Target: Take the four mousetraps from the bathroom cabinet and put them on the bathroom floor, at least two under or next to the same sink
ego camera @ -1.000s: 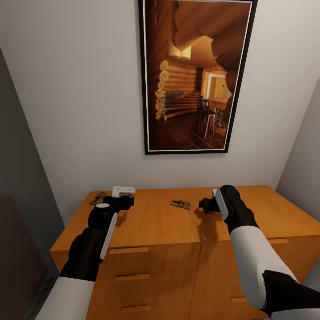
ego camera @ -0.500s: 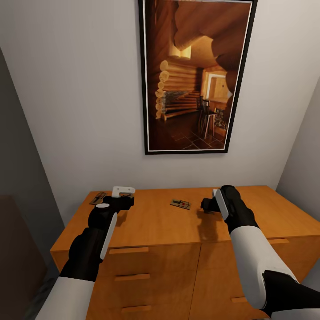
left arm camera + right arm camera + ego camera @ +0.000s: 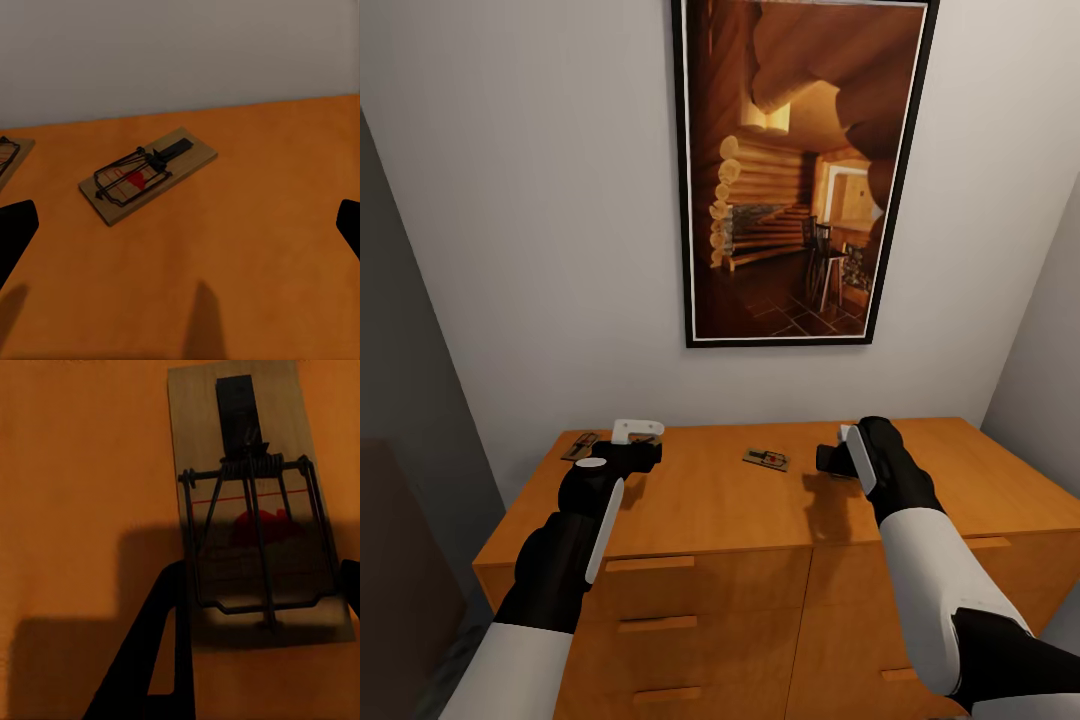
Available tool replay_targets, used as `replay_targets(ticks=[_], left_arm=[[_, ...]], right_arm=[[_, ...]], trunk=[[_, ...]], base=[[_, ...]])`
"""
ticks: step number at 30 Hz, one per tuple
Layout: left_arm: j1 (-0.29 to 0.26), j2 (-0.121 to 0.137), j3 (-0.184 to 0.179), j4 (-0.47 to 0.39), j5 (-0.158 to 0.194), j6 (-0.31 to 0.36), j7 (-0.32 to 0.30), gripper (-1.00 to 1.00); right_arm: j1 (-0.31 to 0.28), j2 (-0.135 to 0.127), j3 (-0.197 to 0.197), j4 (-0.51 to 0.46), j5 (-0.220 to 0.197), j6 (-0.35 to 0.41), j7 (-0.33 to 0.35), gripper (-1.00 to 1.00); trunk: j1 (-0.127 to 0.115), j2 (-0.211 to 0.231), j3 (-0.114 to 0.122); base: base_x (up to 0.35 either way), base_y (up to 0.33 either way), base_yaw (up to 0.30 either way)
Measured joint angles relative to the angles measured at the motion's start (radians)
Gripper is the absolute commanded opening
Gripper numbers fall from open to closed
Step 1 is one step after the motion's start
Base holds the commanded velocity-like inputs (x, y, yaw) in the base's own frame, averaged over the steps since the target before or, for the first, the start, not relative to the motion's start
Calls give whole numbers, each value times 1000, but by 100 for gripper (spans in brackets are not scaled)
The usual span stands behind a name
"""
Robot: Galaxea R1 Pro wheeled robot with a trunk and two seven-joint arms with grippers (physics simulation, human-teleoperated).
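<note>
Over the cabinet (image 3: pixel 720 510) top, both arms out, and a mousetrap (image 3: pixel 251 502) lying directly below the right gripper (image 3: pixel 828 460), flat on the orange wood. Long axis of that trap running in line with the fingers' reach, short width spanning the gap between them: one dark finger (image 3: pixel 161 660) just beside one long edge, the other showing just beyond the opposite edge. Jaws apart, straddling the slab, empty; contact with the wood slab impossible to tell through the shadow. Probably only a short descent and a squeeze across the narrow width needed. On the left side, left gripper (image 3: pixel 637 432) near the back wall, jaws spread wide and holding nothing, with another trap (image 3: pixel 146 174) ahead of them on the cabinet top, lying slantwise to the fingers, well short of being between them. A third trap (image 3: pixel 765 459) lying between the two arms, nearer the right one, and a further one (image 3: pixel 579 446) at the far left corner. All on the cabinet, none yet on the bathroom floor.
</note>
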State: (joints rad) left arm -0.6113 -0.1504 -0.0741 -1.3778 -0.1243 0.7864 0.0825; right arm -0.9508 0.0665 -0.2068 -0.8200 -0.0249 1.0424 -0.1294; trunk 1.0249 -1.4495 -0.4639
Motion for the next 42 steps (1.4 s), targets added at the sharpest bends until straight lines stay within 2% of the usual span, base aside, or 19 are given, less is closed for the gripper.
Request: replay_targets(ticks=[12,13,14,41,42], left_arm=[[0,-1,0,0,0,0,0,100],[0,-1,0,-1,0,0,0,100],[0,-1,0,-1,0,1,0,100],[0,-1,0,0,0,1,0,100],[-6,4,6,-6,5,7,-5,100]], right_arm=[[0,-6,-1,1,-5,-2,1,-100],[1,-5,5,-116,30,1,-2,-100],[0,-5,5,-284,35,1,-2,-100],[1,-2,9,-296,33,1,-2,-100],[6,-7,5,-291,32,1,2,-100]], trunk=[[0,0,0],[0,0,0],[0,0,0],[0,0,0],[0,0,0]], base=[[0,0,0],[0,0,0],[0,0,0],[0,0,0],[0,0,0]])
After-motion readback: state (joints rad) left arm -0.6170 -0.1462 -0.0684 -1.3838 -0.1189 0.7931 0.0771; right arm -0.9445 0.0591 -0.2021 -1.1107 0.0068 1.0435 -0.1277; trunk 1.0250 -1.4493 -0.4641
